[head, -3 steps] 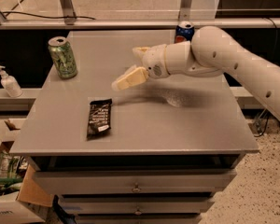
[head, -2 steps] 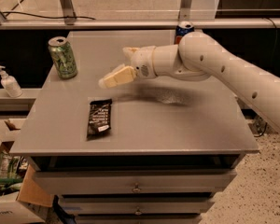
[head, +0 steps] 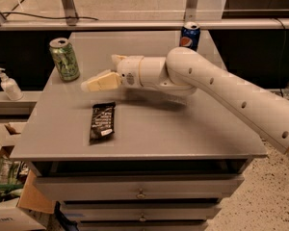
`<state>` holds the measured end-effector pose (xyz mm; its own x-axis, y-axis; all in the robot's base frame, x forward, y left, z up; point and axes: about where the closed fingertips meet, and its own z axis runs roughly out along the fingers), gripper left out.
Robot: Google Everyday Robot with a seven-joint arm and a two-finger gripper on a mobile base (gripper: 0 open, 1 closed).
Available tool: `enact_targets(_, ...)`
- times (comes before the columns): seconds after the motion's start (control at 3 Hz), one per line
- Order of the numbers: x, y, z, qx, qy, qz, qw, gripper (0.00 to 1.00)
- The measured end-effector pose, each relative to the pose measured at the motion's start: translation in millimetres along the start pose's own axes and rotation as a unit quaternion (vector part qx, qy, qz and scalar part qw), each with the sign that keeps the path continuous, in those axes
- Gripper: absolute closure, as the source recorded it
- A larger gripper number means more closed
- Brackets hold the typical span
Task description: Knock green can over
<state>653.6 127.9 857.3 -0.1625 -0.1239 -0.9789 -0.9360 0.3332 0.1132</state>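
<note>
The green can (head: 64, 59) stands upright at the back left of the grey table (head: 183, 134). It is light green with darker print and a silver top. My gripper (head: 99, 72) is at the end of the white arm (head: 216, 85), which reaches in from the right. It hangs low over the table, just right of the can and slightly nearer the front. A small gap separates it from the can. Its cream fingers (head: 98, 82) are spread apart and hold nothing.
A blue Pepsi can (head: 189, 35) stands at the back edge, behind the arm. A dark snack bar (head: 102, 122) lies flat in front of the gripper. A pump bottle (head: 8, 84) sits on a low shelf to the left. Cardboard boxes (head: 9, 201) lie on the floor at lower left.
My arm has swept left across the table, bringing the gripper closer to the green can. The can, the snack bar and the Pepsi can have not moved.
</note>
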Motion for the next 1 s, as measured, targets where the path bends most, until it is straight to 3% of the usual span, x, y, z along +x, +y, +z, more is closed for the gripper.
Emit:
enact_targets(0.33, -1, 1, 6, -0.005, -0.005, -0.003, 1.0, 0.0)
enact_targets(1.0, -16, -10, 54, -0.016, -0.025, -0.021, 0.9993, 0.0)
